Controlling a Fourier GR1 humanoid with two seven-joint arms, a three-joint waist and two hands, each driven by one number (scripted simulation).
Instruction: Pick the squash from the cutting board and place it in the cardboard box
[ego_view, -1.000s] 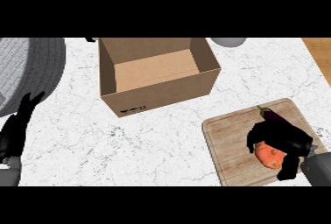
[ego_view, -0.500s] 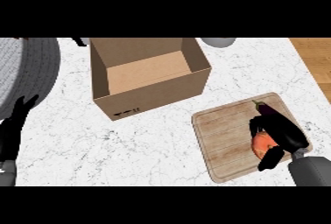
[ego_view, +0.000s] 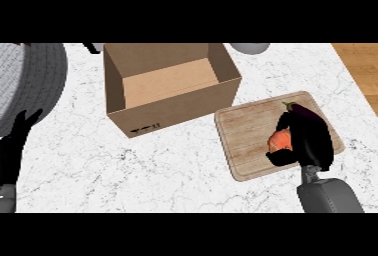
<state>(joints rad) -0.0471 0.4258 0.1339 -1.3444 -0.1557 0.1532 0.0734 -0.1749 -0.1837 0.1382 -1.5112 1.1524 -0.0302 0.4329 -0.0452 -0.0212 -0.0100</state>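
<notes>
Here, the right hand (ego_view: 306, 144) lies over the board (ego_view: 247, 145) at the frame's right, its fingers curled round the orange squash (ego_view: 279, 141), which appears to sit on the board. An eggplant (ego_view: 301, 114) lies just above. The open box (ego_view: 177, 107) stands at upper centre. The left hand (ego_view: 16, 145) rests at the left edge, fingers straight.

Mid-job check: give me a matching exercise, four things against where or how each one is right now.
Things
1. squash
2. box
3. left hand
4. eggplant

States
A. open-topped, left of the board
B. open, fingers up, at the view's left edge
C. orange, within the right hand's curled fingers
D. dark purple, on the board beside the right hand

Pairs: 1-C, 2-A, 3-B, 4-D
</notes>
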